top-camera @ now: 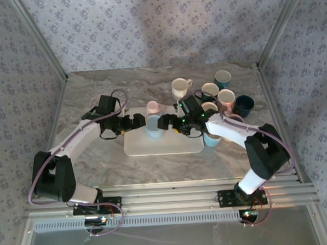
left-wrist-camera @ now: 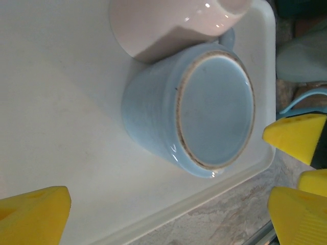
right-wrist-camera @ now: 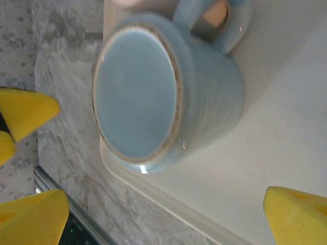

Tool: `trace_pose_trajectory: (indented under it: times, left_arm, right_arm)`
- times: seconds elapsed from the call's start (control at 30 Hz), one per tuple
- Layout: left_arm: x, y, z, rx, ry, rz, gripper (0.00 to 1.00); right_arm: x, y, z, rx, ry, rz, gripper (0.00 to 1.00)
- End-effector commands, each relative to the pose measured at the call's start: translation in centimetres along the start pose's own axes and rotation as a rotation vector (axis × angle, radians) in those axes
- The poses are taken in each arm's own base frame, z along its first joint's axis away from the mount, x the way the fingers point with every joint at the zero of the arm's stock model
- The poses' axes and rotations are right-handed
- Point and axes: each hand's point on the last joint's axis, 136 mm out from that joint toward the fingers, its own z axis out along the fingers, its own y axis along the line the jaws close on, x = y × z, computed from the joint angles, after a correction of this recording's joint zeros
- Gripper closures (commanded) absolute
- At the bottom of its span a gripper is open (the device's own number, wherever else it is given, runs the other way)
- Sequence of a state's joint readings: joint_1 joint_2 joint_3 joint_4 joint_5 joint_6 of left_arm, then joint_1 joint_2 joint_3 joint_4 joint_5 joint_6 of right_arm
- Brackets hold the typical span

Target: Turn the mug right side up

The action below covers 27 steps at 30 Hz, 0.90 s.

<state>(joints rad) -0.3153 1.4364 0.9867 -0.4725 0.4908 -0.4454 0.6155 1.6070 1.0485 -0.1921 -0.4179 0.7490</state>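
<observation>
Light blue mug (left-wrist-camera: 214,109) stands upside down on the white tray (top-camera: 165,147), a little left of the tray's middle. Its flat base, with the rough unglazed ring, faces up. In the right wrist view we see its handle (right-wrist-camera: 204,15) pointing toward the pink mug (top-camera: 152,107), which stands just behind it on the same tray; we cannot tell if the two mugs touch. The tray lies on the marbled worktop (top-camera: 94,153), about in the middle between the two arms. The left gripper (top-camera: 140,122) is just beside the blue mug on its left side, with the jaws spread wide and nothing held. Its yellow fingertips (left-wrist-camera: 33,214) are apart from the mug wall in the left wrist view. The right gripper (top-camera: 164,122) is just beside the mug on the opposite side. Its jaws are also wide apart and hold nothing, and its yellow fingertips (right-wrist-camera: 296,214) are clear of the mug. So the blue mug sits between the two grippers, and neither of them touches it. At the far right of the worktop we see a group of other mugs (top-camera: 223,94), among them a white one, a teal one and a dark blue one.
</observation>
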Motion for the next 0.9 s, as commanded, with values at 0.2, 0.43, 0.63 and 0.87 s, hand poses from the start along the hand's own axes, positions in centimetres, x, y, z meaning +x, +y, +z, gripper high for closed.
trace_pose_trajectory:
  times: [0.2, 0.43, 0.63, 0.87]
  left_arm:
    - [-2.5, -3.4, 1.6, -0.033, -0.063, 0.521, 0.01]
    - [-3.4, -2.3, 2.6, -0.075, -0.029, 0.383, 0.01]
    - [-7.5, -3.8, 1.5, -0.143, -0.263, 0.672, 0.01]
    - [-10.1, -6.5, 4.7, -0.047, -0.290, 0.790, 0.01]
  right_arm:
    - [-4.8, 0.8, -2.2, 0.025, -0.132, 0.032, 0.00]
    - [-3.8, -1.2, -2.6, 0.057, -0.102, 0.095, 0.00]
    - [-4.0, -1.7, -3.1, 0.043, -0.125, 0.101, 0.00]
    - [-4.7, -2.4, -4.8, 0.050, -0.164, 0.108, 0.00]
